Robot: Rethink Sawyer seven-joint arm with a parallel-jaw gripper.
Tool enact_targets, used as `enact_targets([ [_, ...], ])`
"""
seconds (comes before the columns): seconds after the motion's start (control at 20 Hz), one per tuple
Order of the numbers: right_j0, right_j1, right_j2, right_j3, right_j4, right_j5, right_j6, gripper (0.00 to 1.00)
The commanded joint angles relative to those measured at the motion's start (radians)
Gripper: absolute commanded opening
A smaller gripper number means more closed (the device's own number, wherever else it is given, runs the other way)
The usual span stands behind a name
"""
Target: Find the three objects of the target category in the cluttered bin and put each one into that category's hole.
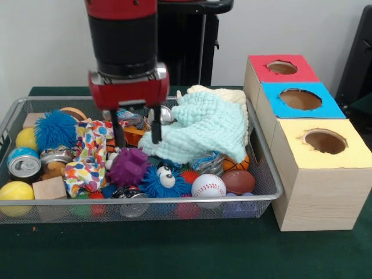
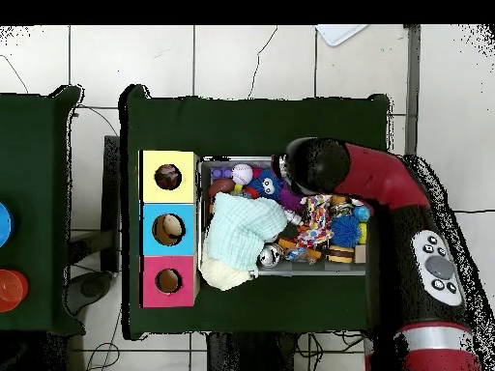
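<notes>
From the front, the gripper [image 1: 137, 132] hangs above the bin [image 1: 264, 174] with jaws spread and empty, between the polka-dot cloth [image 1: 87, 157] and the mint-green cloth [image 1: 203, 131] (draped over a cream cloth [image 1: 229, 96]). A purple spiky ball [image 1: 128, 165] and a baseball [image 1: 208, 186] lie close by. The yellow box's hole [image 1: 325, 141] stands right of the bin.

From overhead, the arm [image 2: 372, 179] covers part of the bin; the polka-dot cloth [image 2: 316, 220] lies mid-bin, the hole [image 2: 168, 177] beyond its end.
</notes>
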Motion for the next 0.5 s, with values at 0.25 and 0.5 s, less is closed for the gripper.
enact_targets([
  [0.25,0.016,0.108,0.111,-0.026,-0.176,-0.015,-0.209,1.00],
  [0.5,0.002,0.078,0.101,-0.069,-0.252,0.044,-0.241,1.00],
])
